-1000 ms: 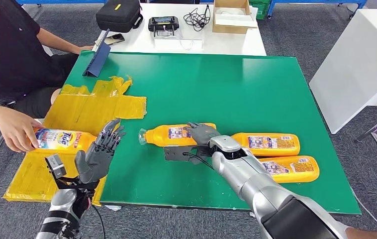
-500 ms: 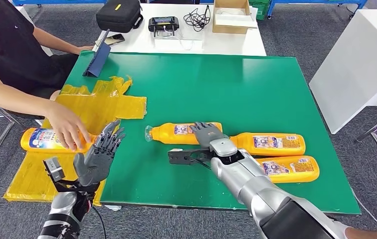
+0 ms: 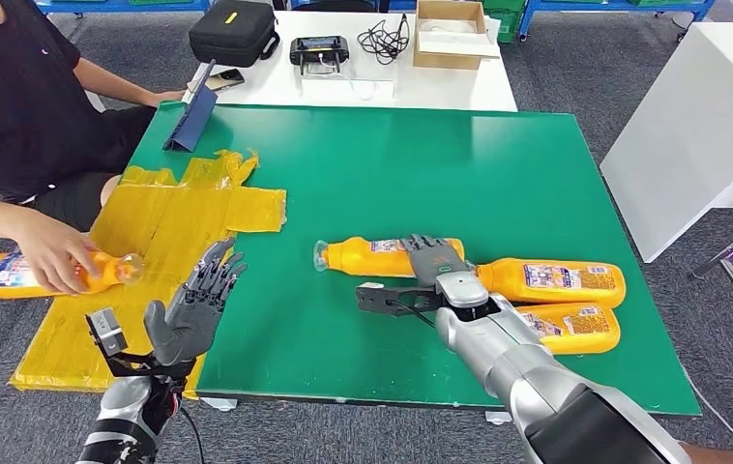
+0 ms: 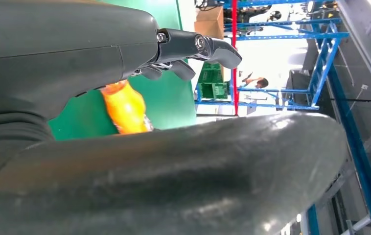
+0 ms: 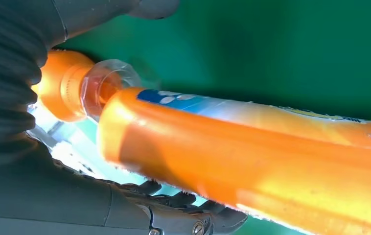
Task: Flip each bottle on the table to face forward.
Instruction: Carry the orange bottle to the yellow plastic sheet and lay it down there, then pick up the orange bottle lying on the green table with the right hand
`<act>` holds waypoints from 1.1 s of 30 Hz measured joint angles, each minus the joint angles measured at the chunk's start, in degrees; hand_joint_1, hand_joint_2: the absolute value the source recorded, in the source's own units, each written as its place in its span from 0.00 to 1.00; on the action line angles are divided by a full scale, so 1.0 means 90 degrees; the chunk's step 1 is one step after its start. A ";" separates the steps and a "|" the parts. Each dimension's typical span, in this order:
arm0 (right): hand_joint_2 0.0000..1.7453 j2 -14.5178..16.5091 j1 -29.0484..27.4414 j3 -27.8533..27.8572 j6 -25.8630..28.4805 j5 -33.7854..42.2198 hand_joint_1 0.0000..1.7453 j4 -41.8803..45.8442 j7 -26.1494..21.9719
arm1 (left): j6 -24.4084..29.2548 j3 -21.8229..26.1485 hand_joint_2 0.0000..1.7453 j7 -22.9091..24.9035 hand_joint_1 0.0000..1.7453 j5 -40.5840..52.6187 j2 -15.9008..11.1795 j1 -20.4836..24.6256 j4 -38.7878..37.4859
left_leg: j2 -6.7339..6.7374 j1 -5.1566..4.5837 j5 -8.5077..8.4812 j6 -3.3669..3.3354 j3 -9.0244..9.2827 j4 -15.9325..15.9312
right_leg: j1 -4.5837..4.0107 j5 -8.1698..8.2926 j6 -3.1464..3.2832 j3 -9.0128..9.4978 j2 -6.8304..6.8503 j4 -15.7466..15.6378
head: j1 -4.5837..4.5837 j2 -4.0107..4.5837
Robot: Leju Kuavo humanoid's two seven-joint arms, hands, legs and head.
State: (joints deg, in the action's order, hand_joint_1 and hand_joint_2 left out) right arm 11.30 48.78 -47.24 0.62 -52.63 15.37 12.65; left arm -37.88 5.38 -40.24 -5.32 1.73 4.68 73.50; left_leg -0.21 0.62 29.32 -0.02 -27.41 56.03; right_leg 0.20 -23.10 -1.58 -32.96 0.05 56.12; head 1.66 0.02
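Three orange bottles are laid on their sides on the green worktop (image 3: 498, 164), toward its near right part; the leftmost bottle (image 3: 377, 256) has the open right hand at its rear end, the fingers (image 5: 173, 200) held nearly straight along its far side, the clear cap being turned to the robot's left; just behind that hand a second bottle (image 3: 556, 281) is seen lying in line with the first; a third bottle (image 3: 571, 329) is set beside it, nearer the worktop's front edge. The left hand (image 3: 193, 304) is held raised over the near left corner, fingers (image 3: 216, 275) spread wide with nothing in them. A fourth bottle (image 3: 29, 274) is held by a person's hand (image 3: 58, 253) beyond the left edge, beside the yellow sheet (image 3: 179, 217).
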 joint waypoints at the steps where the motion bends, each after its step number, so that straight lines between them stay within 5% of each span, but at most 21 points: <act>1: 1.00 -0.0028 -0.0013 0.0030 0.0047 0.0002 0.00 -0.0003 0.0018 | 0.0009 -0.0014 0.00 0.0000 0.00 -0.0001 0.0000 -0.0017 0.0002 | 0.0000 0.0000 0.0000 0.0000 0.0000 0.0000 | 0.0000 0.0000 0.0000 0.0000 0.0000 0.0000 | -0.0001 0.0000; 15: 1.00 -0.0183 -0.0135 0.0206 0.0225 -0.0021 0.00 -0.0040 0.0064 | -0.0005 -0.0043 0.00 0.0000 0.00 -0.0011 0.0000 -0.0050 0.0010 | 0.0003 0.0002 0.0000 0.0000 -0.0003 0.0000 | -0.0003 0.0000 0.0000 -0.0005 -0.0002 0.0001 | -0.0001 0.0000; 22: 1.00 -0.0358 -0.0296 0.0518 0.1441 -0.0032 0.00 -0.0052 -0.0071 | -0.0068 -0.0043 0.00 0.0000 0.00 -0.0019 0.0000 -0.0155 0.0070 | 0.0002 0.0001 0.0000 0.0000 -0.0015 0.0000 | -0.0002 0.0000 0.0000 -0.0012 -0.0002 0.0001 | -0.0001 0.0000; 26: 1.00 -0.0472 -0.0326 0.0797 0.1245 0.0137 1.00 -0.0070 -0.0218 | -0.0124 -0.0041 0.00 0.0000 0.00 -0.0054 0.0000 -0.0195 0.0100 | 0.0003 0.0001 0.0002 -0.0001 -0.0023 0.0000 | -0.0001 0.0000 0.0000 -0.0022 -0.0003 0.0001 | 0.0000 0.0000; 33: 1.00 -0.0505 -0.0296 0.1497 0.0313 0.0713 1.00 -0.0073 -0.0548 | -0.0167 -0.0041 0.00 0.0000 0.00 -0.0089 -0.0001 -0.0066 0.0080 | 0.0005 0.0005 0.0004 0.0002 -0.0012 0.0000 | -0.0007 0.0000 0.0000 -0.0016 -0.0006 0.0000 | 0.0000 0.0000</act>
State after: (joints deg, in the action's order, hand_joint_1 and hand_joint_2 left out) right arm 6.75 46.11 -33.77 3.43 -46.21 14.71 7.72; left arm -39.39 5.01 -40.24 -6.12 1.72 4.08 74.22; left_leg -0.16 0.67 29.36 -0.01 -27.52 56.03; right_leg 0.14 -23.10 -1.58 -33.10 0.00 56.12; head 1.66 0.02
